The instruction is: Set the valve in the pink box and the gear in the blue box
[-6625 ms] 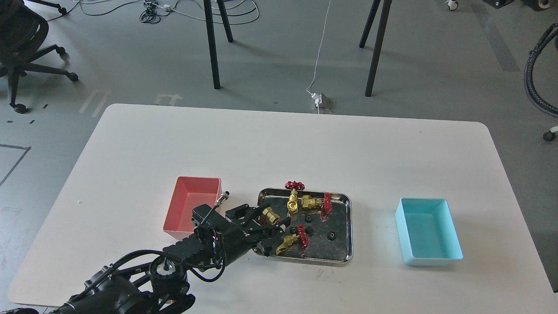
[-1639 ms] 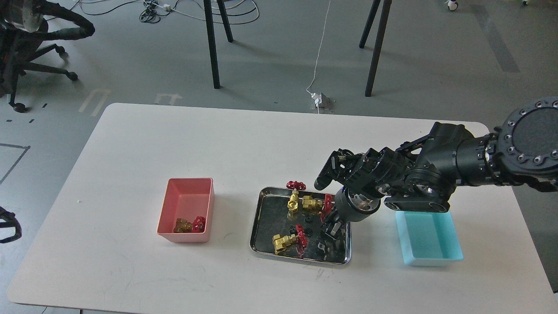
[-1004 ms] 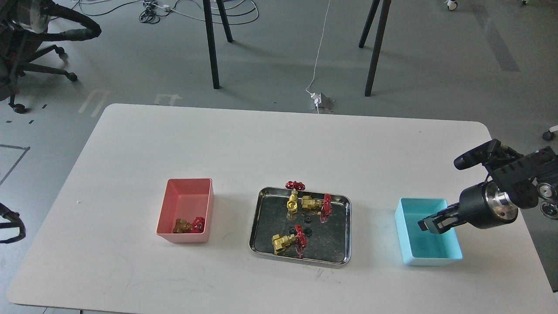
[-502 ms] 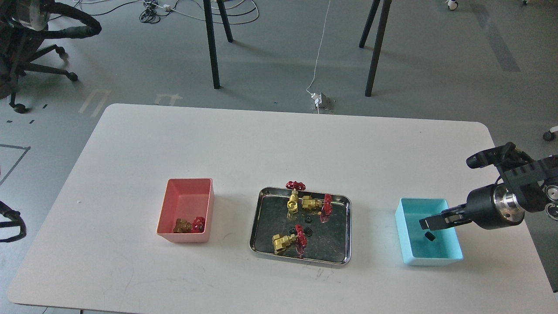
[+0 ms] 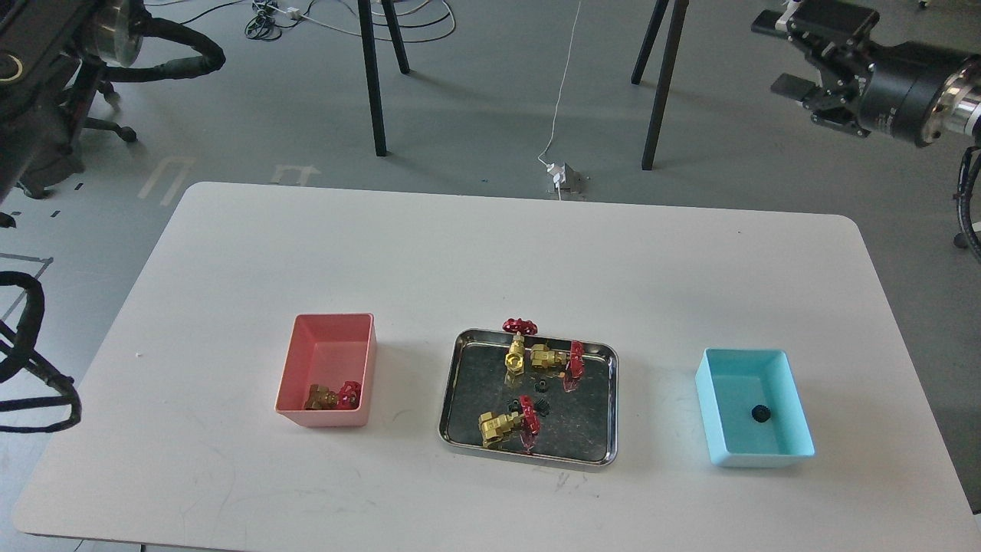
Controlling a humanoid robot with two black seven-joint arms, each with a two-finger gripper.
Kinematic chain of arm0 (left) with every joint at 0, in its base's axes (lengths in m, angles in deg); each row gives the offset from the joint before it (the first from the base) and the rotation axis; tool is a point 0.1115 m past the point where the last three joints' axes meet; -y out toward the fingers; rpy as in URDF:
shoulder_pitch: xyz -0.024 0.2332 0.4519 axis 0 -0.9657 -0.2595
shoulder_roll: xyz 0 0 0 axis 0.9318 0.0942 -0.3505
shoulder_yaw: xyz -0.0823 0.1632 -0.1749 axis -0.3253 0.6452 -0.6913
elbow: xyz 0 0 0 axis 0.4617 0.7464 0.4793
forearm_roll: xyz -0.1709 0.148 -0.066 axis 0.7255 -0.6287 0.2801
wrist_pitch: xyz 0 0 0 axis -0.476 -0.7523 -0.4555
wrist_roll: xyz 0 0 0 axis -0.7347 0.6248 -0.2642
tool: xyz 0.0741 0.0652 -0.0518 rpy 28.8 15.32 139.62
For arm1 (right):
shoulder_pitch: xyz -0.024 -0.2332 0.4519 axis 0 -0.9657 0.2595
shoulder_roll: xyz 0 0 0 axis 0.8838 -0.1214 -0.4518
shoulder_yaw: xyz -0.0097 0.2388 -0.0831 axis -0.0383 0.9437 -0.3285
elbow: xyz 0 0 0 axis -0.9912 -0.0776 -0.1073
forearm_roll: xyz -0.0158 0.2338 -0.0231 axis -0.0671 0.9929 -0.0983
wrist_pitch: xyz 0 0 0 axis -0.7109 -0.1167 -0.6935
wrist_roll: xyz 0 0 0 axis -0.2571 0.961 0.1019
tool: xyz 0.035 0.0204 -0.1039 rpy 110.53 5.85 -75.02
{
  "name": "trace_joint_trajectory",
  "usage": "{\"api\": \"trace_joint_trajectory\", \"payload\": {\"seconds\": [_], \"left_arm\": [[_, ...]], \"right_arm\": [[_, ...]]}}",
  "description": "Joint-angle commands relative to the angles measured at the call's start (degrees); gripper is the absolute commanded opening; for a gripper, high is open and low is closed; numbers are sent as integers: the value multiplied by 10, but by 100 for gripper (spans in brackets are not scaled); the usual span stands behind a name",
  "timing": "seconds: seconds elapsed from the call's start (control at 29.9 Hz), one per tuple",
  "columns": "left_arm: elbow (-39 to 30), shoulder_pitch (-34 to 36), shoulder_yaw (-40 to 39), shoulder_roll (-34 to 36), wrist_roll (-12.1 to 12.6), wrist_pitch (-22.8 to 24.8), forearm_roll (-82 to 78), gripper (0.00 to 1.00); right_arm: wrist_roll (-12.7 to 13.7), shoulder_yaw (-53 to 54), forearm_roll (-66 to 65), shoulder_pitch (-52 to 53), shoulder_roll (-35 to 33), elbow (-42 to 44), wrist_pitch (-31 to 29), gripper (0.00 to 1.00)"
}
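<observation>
Right gripper (image 5: 797, 54): raised at the upper right, well above and behind the white table (image 5: 490, 253); two black fingers are seen spread apart, nothing between them.
Left gripper: not seen; only dark arm parts are shown at the left edge.
Tiny black toothed gear (image 5: 760, 414): lies on the floor of the light blue-cyan rectangular plastic box (image 5: 720, 410), well apart from the right gripper's fingers.
Small brass-gold valve with red handwheel (image 5: 331, 396): lies in the near end of the salmon-pink rectangular plastic box (image 5: 329, 337), far from both arms.
Shiny steel tray (image 5: 598, 452): set between the two boxes.
Tray contents: three further brass valves (image 5: 506, 425) with red handwheels, two at the far end and one at the near end; a few small black gears (image 5: 541, 385) lie between them.
</observation>
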Motion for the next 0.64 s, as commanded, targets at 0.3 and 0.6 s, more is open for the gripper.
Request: {"api": "trace_joint_trajectory", "payload": {"seconds": [0.3, 0.6], "left_arm": [[35, 22, 34, -66, 33, 69, 14, 100], [48, 22, 38, -63, 33, 69, 46, 100]], "right_arm": [[55, 34, 143, -18, 198, 279, 201, 98], [54, 38, 100, -13, 259, 306, 198, 99]]}}
